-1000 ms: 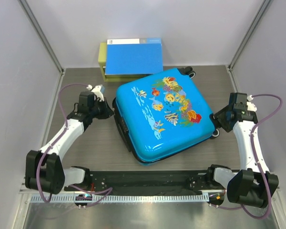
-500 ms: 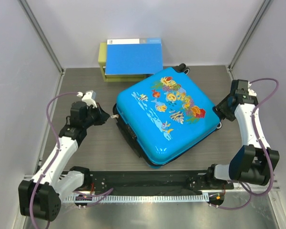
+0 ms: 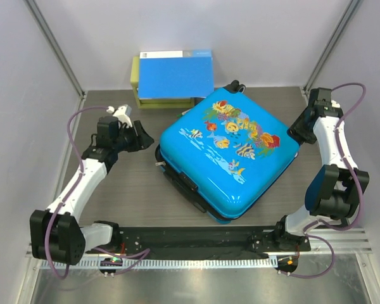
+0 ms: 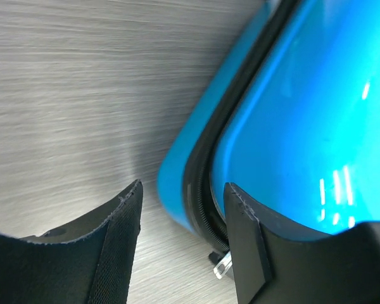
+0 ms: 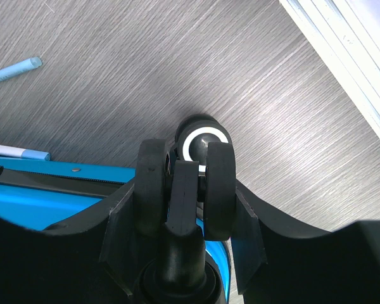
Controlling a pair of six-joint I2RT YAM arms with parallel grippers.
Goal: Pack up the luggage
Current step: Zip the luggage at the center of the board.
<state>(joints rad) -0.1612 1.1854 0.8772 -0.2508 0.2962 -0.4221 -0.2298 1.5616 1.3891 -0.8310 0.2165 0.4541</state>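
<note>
Item: luggage (image 3: 231, 158), one piece, a hard-shell case in bright glossy blue, closed and lying flat on the grey wood-grain table (image 3: 126, 190). It sits centre to centre-right in the top view, turned so its corners point up, down, left and right. The upper face carries a band of fish and coral in orange, yellow, red and green, running from the middle towards the upper right. Black trim and a dark zip line follow the seam between the shells (seen close in the left wrist view, where a small clear zip pull (image 4: 221, 266) hangs at the lower edge). One black wheel pair shows at the top corner (image 3: 235, 85). The left gripper (image 3: 145, 136) is at the case's left corner with its jaws apart, that blue corner (image 4: 304, 126) lying between and just past its fingers (image 4: 123, 234). The right gripper (image 3: 299, 132) is at the right corner, with its jaws closed on the twin caster wheel (image 5: 206, 142) there. Behind the case, at upper centre, a flat blue folder (image 3: 176, 75) rests on a yellow-green box (image 3: 137, 82).
</note>
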